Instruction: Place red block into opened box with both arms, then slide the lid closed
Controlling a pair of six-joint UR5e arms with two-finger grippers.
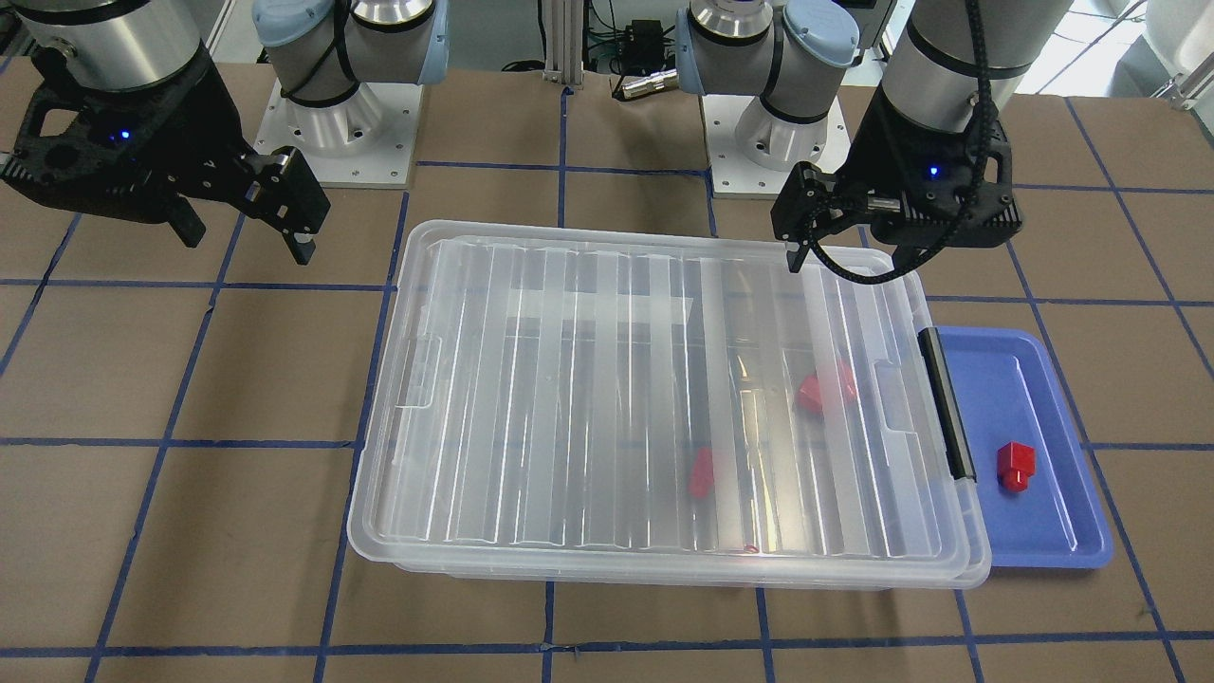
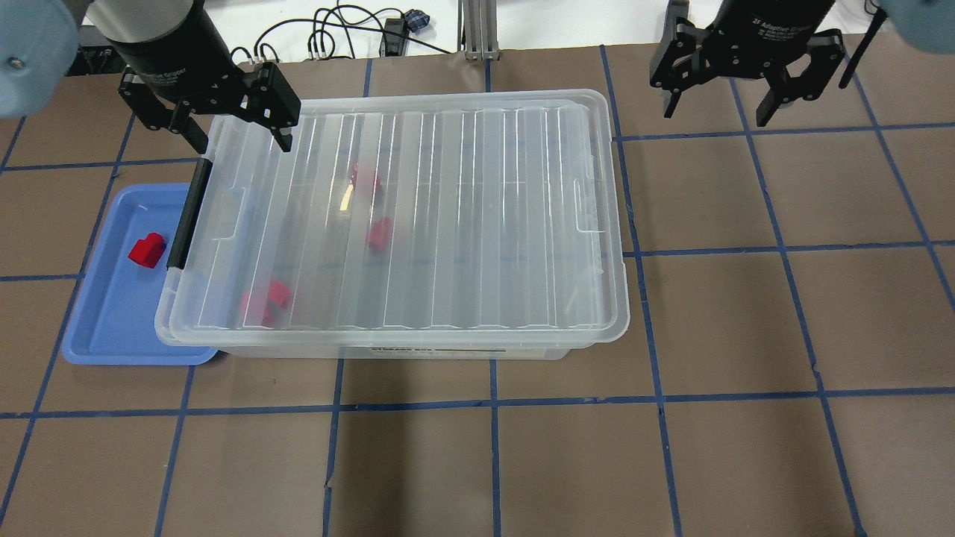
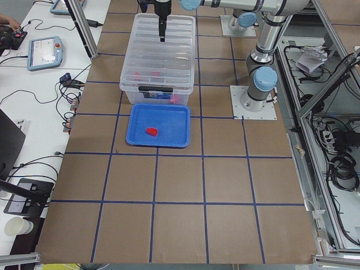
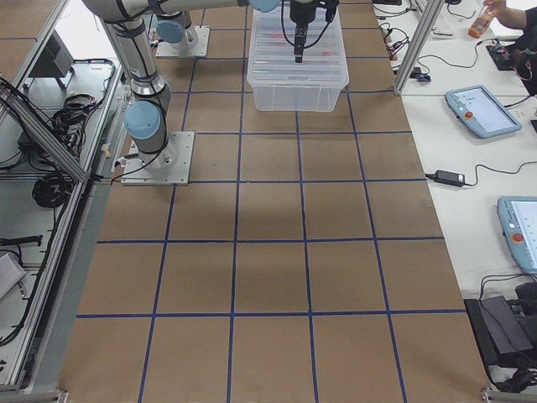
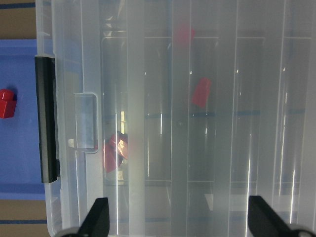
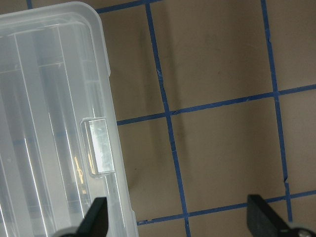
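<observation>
A: Entry one. Where is the red block (image 2: pixel 147 250) sitting?

B: It is lying in the blue tray (image 2: pixel 104 321), outside the box (image 2: pixel 388 350). The tray is sitting against the box's latch end. The block is resting just beyond the black bar latch (image 2: pixel 189 212), and nothing is touching it.

A: What is the box showing?

B: The lid (image 2: pixel 462 224) is lying flat on the box and covering nearly all of it. At the latch-end corner, the lid's rim and the box's rim are showing as a slightly offset pair. Some other red blocks (image 2: pixel 379 233) are showing through the lid, inside the box. The ribs are blurring them, so I am not giving a count.

A: Left arm?

B: The left gripper (image 2: pixel 244 145) is hanging above the latch end of the box. Its fingers are spread wide and are gripping nothing. Its wrist camera is looking down on the latch and on the lid's recess (image 5: pixel 85 121) beside it.

A: Right arm?

B: The right gripper (image 2: pixel 716 112) is hovering over the table (image 2: pixel 746 335), just off the short end of the box opposite the latch. Its fingers are likewise splayed wide and are carrying nothing. Its wrist camera is taking in that end of the lid and the taped table surface beside the box.
</observation>
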